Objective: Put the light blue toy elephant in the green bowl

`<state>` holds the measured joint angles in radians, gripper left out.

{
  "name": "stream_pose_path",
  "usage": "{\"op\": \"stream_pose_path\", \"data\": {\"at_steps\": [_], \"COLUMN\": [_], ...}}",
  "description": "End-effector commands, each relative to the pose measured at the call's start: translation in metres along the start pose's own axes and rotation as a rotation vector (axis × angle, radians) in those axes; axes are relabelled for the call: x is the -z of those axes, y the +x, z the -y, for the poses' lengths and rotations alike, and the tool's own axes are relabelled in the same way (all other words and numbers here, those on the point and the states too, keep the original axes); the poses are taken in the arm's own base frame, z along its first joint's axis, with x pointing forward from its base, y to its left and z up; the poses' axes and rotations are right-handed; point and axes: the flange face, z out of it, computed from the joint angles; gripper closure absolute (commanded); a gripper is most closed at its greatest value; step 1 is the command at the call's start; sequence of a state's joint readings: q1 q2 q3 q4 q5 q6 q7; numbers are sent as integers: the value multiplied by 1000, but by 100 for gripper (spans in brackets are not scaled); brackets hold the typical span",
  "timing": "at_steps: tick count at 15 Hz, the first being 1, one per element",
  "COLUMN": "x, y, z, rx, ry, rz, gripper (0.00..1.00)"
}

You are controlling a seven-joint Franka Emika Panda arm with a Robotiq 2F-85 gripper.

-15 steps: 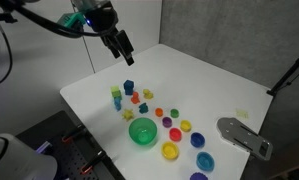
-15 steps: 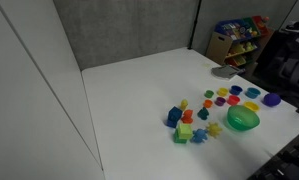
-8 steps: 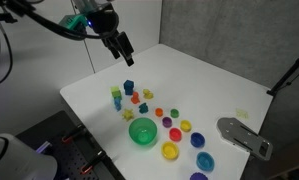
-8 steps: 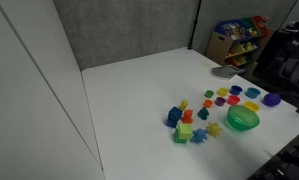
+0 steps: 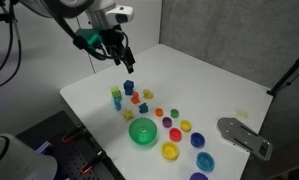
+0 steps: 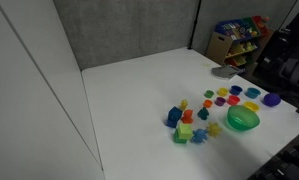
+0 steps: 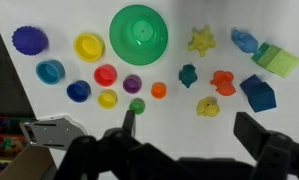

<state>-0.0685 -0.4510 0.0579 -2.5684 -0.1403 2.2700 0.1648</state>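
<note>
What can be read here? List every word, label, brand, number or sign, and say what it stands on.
None: no text can be read in any view.
Round bright green plastic bowl: plain, no marking visible.
Tiny pale blue toy elephant: no lettering visible.
Shelf of coloured bins in an exterior view: too small and blurred to tell whether it bears any label.

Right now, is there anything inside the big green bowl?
No, in the wrist view the green bowl shows only its own bare inside.

Bright, even light; soft blur
</note>
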Motion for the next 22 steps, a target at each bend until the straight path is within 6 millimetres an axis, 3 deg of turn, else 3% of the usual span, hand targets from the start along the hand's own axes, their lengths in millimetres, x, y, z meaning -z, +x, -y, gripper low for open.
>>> {"op": "stream_pose_path", "data": {"at_steps": [1, 10, 13, 18, 22], "x": [-33, -128, -140, -141, -167], "y": [10, -2, -5, -9, 2], "z": [18, 73, 93, 97, 101], "rx": [-3, 30, 103, 97, 160], "ry": [25, 145, 149, 144, 162], "rz": [45, 150, 150, 157, 179], "gripper": [0, 0, 0, 0, 0]}}
